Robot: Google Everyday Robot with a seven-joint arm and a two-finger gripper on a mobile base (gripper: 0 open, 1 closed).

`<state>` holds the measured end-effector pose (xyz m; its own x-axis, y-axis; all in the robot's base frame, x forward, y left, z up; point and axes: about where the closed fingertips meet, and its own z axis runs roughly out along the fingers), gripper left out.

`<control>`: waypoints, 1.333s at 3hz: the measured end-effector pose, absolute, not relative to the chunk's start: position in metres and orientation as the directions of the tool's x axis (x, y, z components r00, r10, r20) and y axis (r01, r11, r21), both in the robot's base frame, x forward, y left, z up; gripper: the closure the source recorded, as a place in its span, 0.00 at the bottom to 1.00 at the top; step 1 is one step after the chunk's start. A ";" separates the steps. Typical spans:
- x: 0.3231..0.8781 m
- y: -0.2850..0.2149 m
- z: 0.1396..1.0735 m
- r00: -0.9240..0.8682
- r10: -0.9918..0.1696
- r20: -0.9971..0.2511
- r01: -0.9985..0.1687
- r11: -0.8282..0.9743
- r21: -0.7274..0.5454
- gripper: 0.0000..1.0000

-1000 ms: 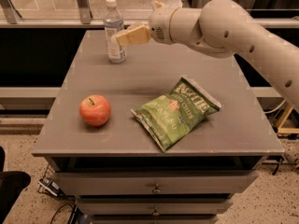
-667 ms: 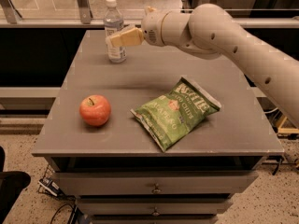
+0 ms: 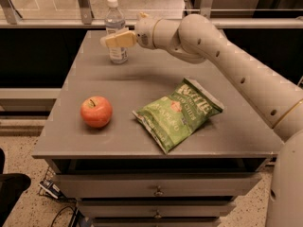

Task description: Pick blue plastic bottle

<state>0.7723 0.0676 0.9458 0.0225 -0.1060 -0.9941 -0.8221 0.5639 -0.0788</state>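
Note:
The blue plastic bottle point(image 3: 115, 21) is a small clear bottle with a white cap. It stands upright near the back left corner of the grey table point(image 3: 142, 84). My gripper point(image 3: 111, 39) is at the bottle's mid height, reaching in from the right, and its cream tip covers part of the bottle's body. The bottle's base rests on the table.
A red apple point(image 3: 96, 111) sits at the front left of the table. A green chip bag point(image 3: 177, 112) lies at the front centre-right. My arm point(image 3: 222, 56) spans the table's right side. A rail point(image 3: 57, 22) runs behind the table, and drawers point(image 3: 156, 190) are below.
My arm has swung left. The gripper moved from just right of the bottle to over the bottle's middle. The bottle, apple and chip bag have not moved.

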 end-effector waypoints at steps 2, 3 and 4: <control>0.796 0.094 0.936 0.041 -0.058 -0.997 -0.847 0.528 -0.066 0.38; 0.795 0.097 0.936 0.041 -0.057 -0.998 -0.849 0.524 -0.065 0.69; 0.795 0.100 0.936 0.041 -0.056 -0.998 -0.851 0.521 -0.064 0.92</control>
